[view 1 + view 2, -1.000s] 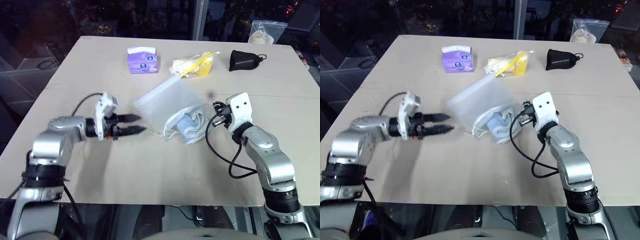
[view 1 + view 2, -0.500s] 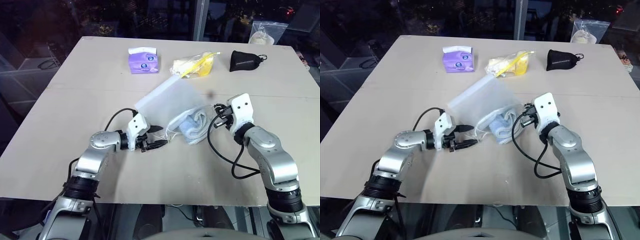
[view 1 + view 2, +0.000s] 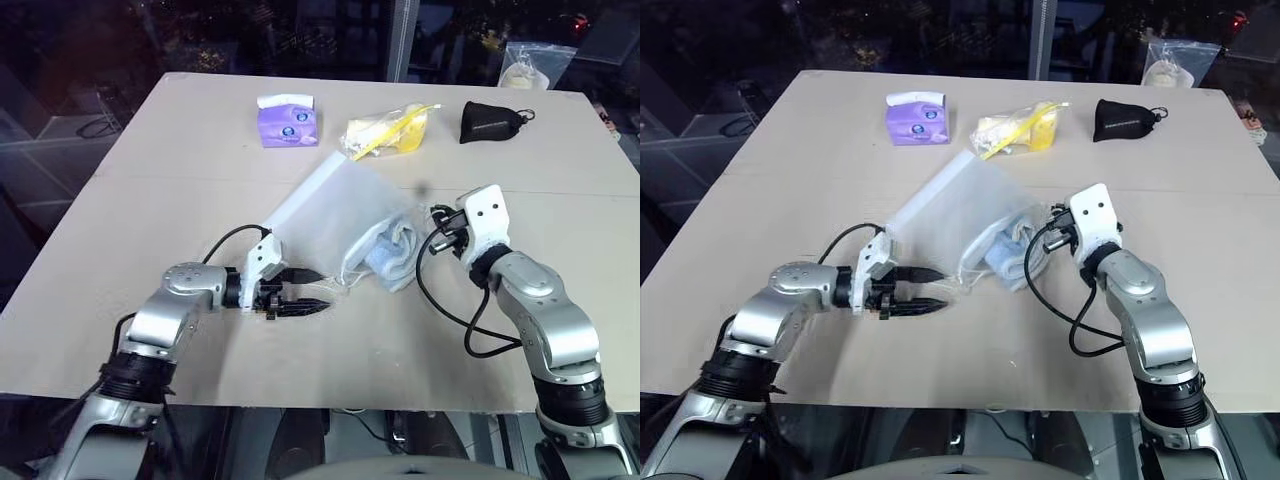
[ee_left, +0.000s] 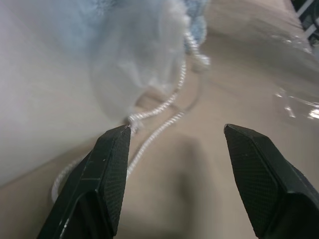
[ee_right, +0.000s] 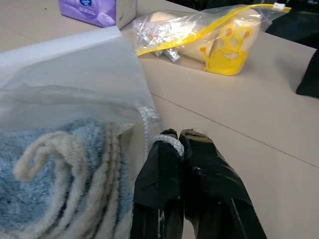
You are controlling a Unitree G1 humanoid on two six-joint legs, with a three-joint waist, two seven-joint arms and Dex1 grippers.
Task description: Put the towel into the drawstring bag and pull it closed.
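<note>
Tabletop evenly lit, surroundings dark; left wrist view blurred close up

Head stereo pair looks forward-down over the table; both eyes share the whole tabletop. Wrist cameras sit close, facing the drawstring bag from opposite sides.

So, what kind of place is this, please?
Probably a robot test room at night: a plain beige table holds practice items, a purple tissue pack and a drawstring bag, with dark glass behind showing small lights.
</note>
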